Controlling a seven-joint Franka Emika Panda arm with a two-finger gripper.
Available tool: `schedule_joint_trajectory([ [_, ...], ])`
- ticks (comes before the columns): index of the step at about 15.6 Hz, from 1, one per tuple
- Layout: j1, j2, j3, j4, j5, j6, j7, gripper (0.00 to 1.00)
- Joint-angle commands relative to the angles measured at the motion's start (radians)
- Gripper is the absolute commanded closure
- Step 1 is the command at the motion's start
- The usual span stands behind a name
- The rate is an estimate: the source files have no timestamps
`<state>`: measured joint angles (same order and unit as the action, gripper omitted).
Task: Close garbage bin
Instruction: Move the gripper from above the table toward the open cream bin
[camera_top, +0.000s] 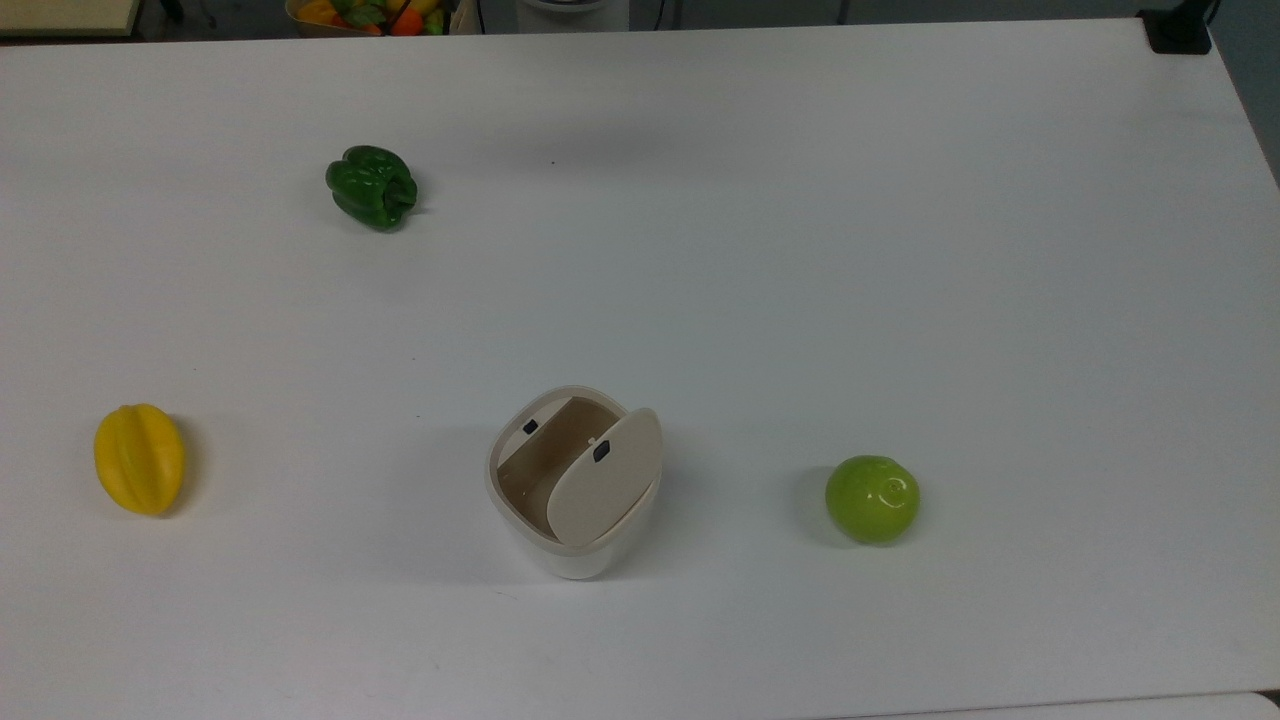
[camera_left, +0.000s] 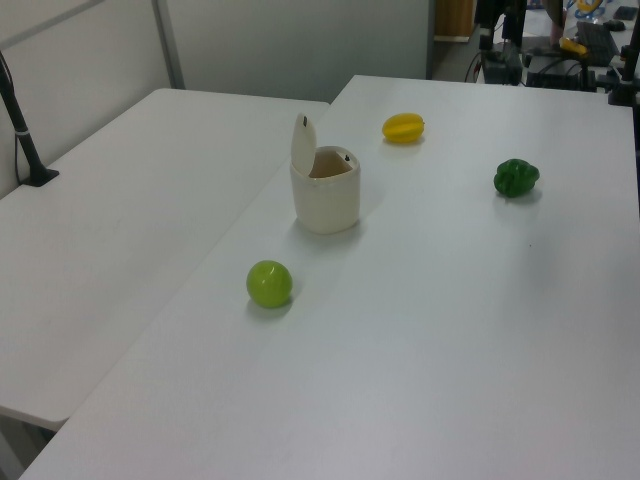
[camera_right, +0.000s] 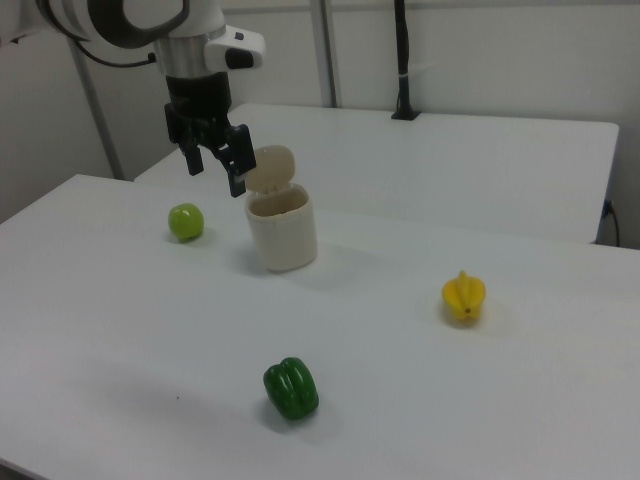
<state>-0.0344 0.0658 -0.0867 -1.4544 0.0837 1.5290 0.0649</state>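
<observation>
Cream-white plastic garbage bin mid-counter, hinged beige lid upright. Black claw, fingers spread, hangs high, well away from lid. Risk: sideways shove tips light bin instead of shutting it.

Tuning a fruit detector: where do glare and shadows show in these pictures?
Top view: a bright highlight on the lime, soft shadows left of it and right of the starfruit. Right view: faint shadow under the pepper. Left view: pale shadow beside the bin.

Cream garbage bin (beige lid)
</observation>
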Motion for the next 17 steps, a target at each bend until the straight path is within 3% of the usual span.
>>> schedule_joint_trajectory([
  [1,0.013,-0.009,0.016,-0.015,0.013,0.006,-0.047,0.00],
  [3,0.024,0.020,0.016,-0.012,0.019,0.017,-0.066,0.00],
  [7,0.013,0.031,0.010,-0.008,0.145,0.176,-0.054,0.00],
  [13,0.024,0.072,0.016,0.000,0.159,0.210,-0.051,0.00],
  [17,0.025,0.084,0.018,0.000,0.220,0.279,-0.080,0.00],
])
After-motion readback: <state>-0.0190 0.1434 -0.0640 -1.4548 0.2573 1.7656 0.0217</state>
